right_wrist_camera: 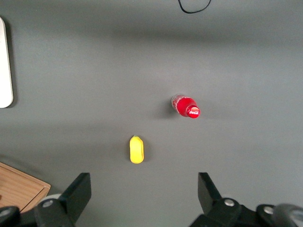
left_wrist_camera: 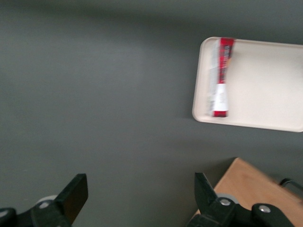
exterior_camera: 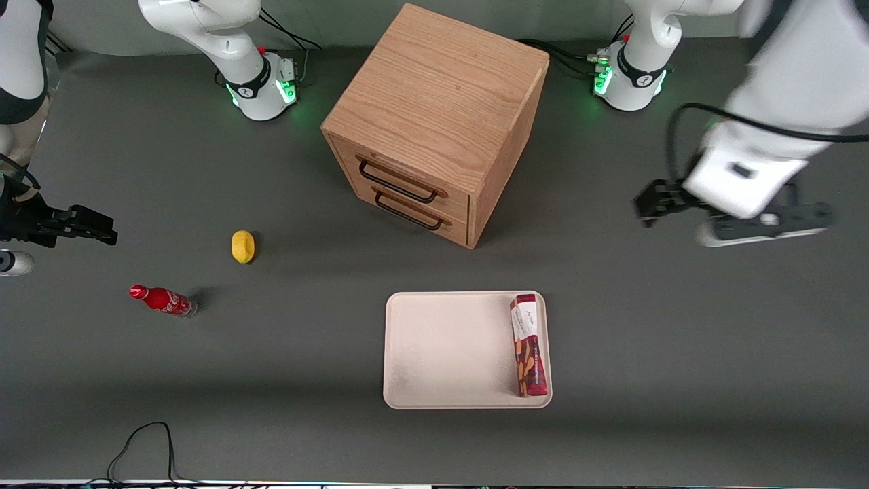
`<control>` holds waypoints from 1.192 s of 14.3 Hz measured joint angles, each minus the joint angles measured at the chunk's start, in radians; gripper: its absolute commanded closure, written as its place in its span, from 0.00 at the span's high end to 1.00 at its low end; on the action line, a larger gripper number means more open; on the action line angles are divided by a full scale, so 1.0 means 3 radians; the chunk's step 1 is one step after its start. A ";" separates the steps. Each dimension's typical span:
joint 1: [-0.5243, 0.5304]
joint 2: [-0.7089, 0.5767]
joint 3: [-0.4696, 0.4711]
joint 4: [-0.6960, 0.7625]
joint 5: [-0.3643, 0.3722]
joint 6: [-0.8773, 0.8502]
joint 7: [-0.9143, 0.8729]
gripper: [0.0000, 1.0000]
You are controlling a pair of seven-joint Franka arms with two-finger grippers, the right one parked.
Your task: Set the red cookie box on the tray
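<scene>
On the table stood 1 tray [exterior_camera: 448,353], 1 red cookie box [exterior_camera: 529,344], 1 wooden cabinet [exterior_camera: 434,122] with 2 drawers, 1 red soda bottle [exterior_camera: 163,300] and 1 yellow object [exterior_camera: 243,246]. The red cookie box lay flat inside the tray, lengthwise along the rim at the working arm's end, its white label end pointing toward the cabinet. The rest of the tray's floor was bare.

The gripper [left_wrist_camera: 139,198] hung above bare table toward the working arm's end, well apart from the tray and farther from the front camera than it. Its 2 fingers [left_wrist_camera: 75,191] were spread wide and held nothing.

The cabinet sat farther from the front camera than the tray, a strip of bare table between them. The soda bottle lay on its side near the yellow object, both toward the parked arm's end, well apart from the tray.
</scene>
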 measured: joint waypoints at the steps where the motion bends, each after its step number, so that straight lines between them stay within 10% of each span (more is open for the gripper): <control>1: 0.0125 -0.0095 0.0005 -0.0119 -0.0022 0.0001 0.0138 1.00; 17: 0.0385 -0.0558 0.0455 -0.0869 -0.0291 0.0362 0.0924 1.00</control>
